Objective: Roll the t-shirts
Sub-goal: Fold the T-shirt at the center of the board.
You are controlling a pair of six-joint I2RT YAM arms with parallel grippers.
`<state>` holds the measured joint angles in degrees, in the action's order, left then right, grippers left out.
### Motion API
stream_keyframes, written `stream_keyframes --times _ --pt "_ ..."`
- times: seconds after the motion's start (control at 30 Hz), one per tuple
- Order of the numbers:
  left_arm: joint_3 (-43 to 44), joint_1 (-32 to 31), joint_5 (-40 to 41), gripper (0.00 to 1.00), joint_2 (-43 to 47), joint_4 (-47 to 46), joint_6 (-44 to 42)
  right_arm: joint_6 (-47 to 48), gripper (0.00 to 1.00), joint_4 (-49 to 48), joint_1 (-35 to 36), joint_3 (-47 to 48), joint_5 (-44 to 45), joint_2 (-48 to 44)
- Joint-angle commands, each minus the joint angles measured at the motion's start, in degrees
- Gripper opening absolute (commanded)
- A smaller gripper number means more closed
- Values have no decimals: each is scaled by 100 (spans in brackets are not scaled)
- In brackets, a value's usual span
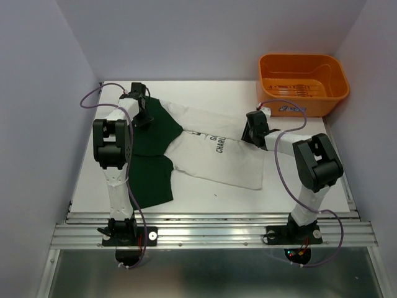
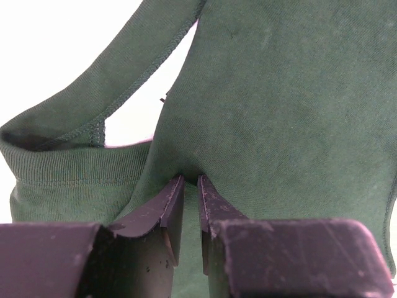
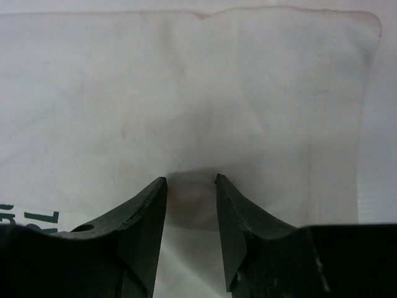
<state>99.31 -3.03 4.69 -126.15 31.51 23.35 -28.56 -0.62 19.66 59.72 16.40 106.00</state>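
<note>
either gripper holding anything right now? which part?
Left gripper holds nothing yet, slightly open over the t-shirt's dark green shoulder cloth near the neckline. Right gripper sits over the white hem end, jaws apart; grip cannot be told.

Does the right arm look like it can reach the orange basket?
Probably yes. The orange basket sits just beyond the right tool, with only bare table between them. The tool is down on the t-shirt now.

White, green-sleeved t-shirt (image 1: 205,152) lies apparently flat, sideways.

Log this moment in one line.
left pincer: slightly open, at green end | right pincer: open, at white end | t-shirt: spread out, not rolled
</note>
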Motion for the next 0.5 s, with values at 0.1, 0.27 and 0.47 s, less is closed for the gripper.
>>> stream_keyframes --times 0.1,0.27,0.47 --pt "-245 -31 -170 26 117 13 -68 -572 44 668 73 -804 643 -526" --pt "-158 -145 -275 26 12 -57 -85 -651 44 897 73 -1146 1206 -773" --pt "606 -365 -398 26 -436 136 -77 -730 44 915 -50 -1262 1357 -616"
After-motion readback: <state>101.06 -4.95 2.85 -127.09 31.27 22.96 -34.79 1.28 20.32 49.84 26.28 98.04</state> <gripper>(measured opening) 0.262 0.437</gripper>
